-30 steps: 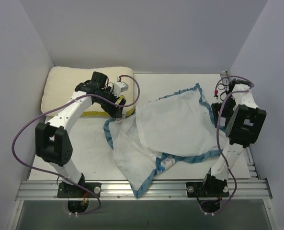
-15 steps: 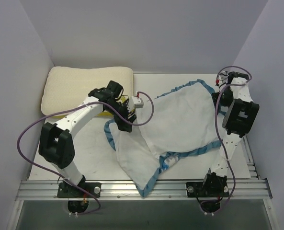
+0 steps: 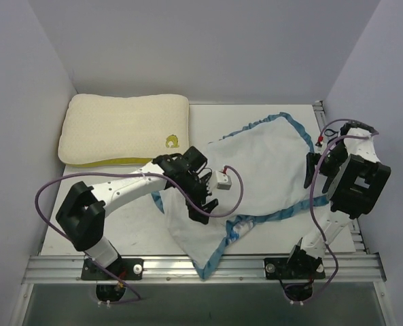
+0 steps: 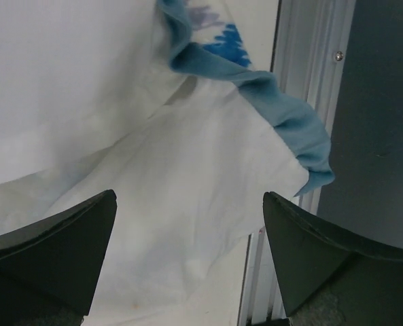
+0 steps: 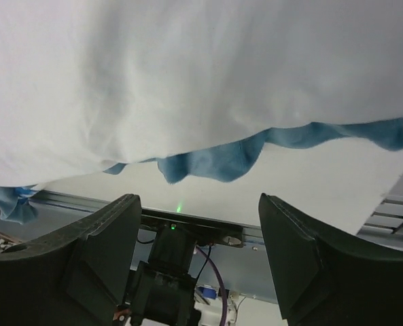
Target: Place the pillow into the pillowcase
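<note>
The cream pillow (image 3: pixel 123 129) with its olive side band and small yellow logo lies at the far left of the table. The pillowcase (image 3: pixel 255 170) lies spread in the middle, white side up, with teal trim round its edges. My left gripper (image 3: pixel 202 197) hovers open over the pillowcase's near left part. In the left wrist view the open gripper (image 4: pixel 187 272) has white fabric (image 4: pixel 153 176) and a teal corner (image 4: pixel 289 129) beyond it. My right gripper (image 3: pixel 312 170) is at the pillowcase's right edge. In the right wrist view the gripper (image 5: pixel 198 258) is open and empty below the teal hem (image 5: pixel 215 159).
The metal rail (image 3: pixel 201 266) runs along the table's near edge, and a corner of the pillowcase hangs over it. Grey walls close in the left, back and right sides. Purple cables loop beside both arms.
My left arm has swung from the pillow's right end toward the near right, over the pillowcase. My right arm has stayed near the pillowcase's right edge. The pillowcase's raised fold has flattened.
</note>
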Robot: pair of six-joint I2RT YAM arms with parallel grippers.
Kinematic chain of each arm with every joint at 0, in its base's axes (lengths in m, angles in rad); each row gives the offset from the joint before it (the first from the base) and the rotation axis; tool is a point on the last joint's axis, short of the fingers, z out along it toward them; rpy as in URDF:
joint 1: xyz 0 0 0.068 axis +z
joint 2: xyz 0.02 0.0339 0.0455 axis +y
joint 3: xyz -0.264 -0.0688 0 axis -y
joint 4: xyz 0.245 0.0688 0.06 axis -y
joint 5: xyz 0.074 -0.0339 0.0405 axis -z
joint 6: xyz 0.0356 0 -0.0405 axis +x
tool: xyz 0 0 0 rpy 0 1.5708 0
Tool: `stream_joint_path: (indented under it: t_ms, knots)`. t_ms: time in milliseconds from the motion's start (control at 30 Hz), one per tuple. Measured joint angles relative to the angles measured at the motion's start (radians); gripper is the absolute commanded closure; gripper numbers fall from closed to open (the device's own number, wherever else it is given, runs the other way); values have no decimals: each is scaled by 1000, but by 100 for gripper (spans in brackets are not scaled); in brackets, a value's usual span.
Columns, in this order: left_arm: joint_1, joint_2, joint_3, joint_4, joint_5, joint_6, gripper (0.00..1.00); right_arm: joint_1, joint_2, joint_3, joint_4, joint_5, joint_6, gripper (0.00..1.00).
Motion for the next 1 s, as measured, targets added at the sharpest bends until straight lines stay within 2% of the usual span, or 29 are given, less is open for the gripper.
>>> stream_joint_path:
  t_ms: [133,333,467,500,533,600,633,667,700,733,833,867,900,1000]
  knots:
    - [-137,-50,-104,121,-88,-179,3,-2,16,-62,43,-10,5,32]
    - [-299,-38,-136,256,-182,-394,3,-5,102,-68,152,-14,61,34]
    - [-340,15,-134,329,-227,-470,6,-5,188,-45,184,6,117,48]
    - [-348,37,-133,345,-240,-479,9,-5,189,-44,186,12,126,48]
    - [-358,62,-132,357,-250,-492,12,-6,189,-44,192,13,134,52]
    - [-380,116,-124,372,-272,-507,22,-6,189,-44,197,21,139,58]
    - [-388,143,-122,378,-283,-513,38,-6,189,-43,201,24,141,62]
    - [-395,167,-122,378,-294,-515,48,-6,190,-40,203,29,142,79]
    - [-401,184,-122,377,-304,-513,56,-7,192,-36,207,32,135,85]
    - [-408,201,-121,373,-317,-501,69,-7,198,-29,216,39,137,99]
    - [-423,195,-108,363,-325,-435,81,-7,221,7,216,57,130,100]
    - [-433,183,-109,358,-319,-387,95,-7,225,19,214,66,126,100]
    - [-446,163,-113,350,-311,-344,100,-8,232,34,216,77,121,100]
    - [-499,56,-135,344,-276,-174,100,-9,260,109,221,102,108,100]
